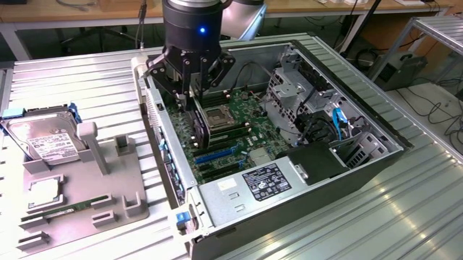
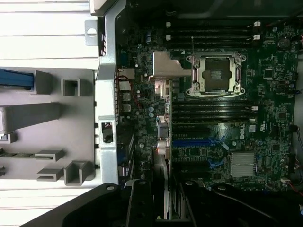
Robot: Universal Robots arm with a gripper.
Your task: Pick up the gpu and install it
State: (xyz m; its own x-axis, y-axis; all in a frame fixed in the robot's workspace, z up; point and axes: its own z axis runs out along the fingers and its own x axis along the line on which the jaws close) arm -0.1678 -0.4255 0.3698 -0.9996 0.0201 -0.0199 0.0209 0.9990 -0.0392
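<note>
My gripper (image 1: 194,100) is down inside the open computer case (image 1: 376,154), fingers pinched on the top edge of the gpu (image 1: 200,127), which hangs on edge, black face toward the exterior view's left, just over the motherboard (image 1: 242,135). From the wrist camera the card (image 2: 163,156) runs as a thin strip away from my fingers (image 2: 139,203), its silver bracket end (image 2: 166,66) reaching up beside the empty cpu socket (image 2: 215,75). So it's picked up and I'm at the install step, card over the board but, as far as I can tell, not seated yet.

The blue slot (image 1: 217,154) sits nearer the case's front edge than the card does, close to the power supply (image 1: 253,181) with the white label. I'd say the next move needs the card edge lined up square over a slot and the bracket tucked against the case's rear wall (image 1: 155,130), then a straight push down. Any tilt and it'll probably jam.

Off on the bench's left side, the grey tray (image 1: 79,200) has the hard drive (image 1: 43,138) parked in it.
</note>
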